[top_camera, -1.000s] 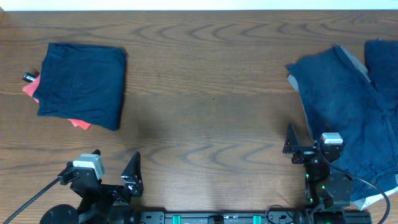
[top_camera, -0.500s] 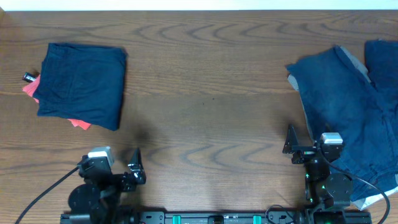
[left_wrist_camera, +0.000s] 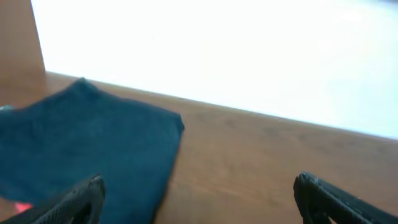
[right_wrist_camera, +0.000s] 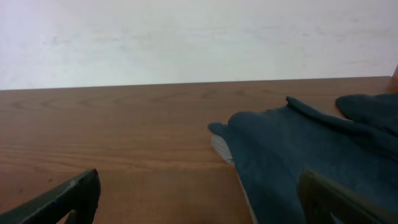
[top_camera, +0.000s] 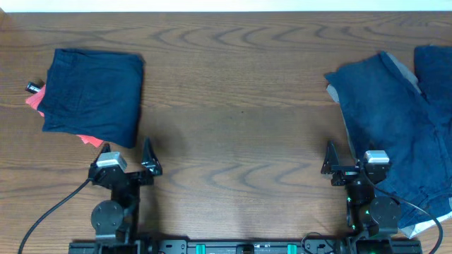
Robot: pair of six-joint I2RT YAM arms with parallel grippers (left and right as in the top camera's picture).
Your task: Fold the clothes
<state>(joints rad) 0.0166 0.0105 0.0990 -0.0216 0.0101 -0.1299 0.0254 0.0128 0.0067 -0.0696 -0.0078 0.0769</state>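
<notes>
A folded navy garment (top_camera: 92,95) lies at the far left of the table, on top of something red-pink (top_camera: 88,139); it also shows in the left wrist view (left_wrist_camera: 87,146). An unfolded navy garment (top_camera: 392,116) with grey lining is spread at the right; it also shows in the right wrist view (right_wrist_camera: 311,149). My left gripper (top_camera: 126,156) is open and empty, just in front of the folded garment. My right gripper (top_camera: 346,164) is open and empty at the left edge of the spread garment.
A second navy piece (top_camera: 434,63) lies at the far right edge. A small black object (top_camera: 32,87) sticks out left of the folded pile. The wooden table (top_camera: 233,106) has a white wall behind it.
My left arm has come down and moved forward, toward the folded garment. The right arm and both garments have not moved.
</notes>
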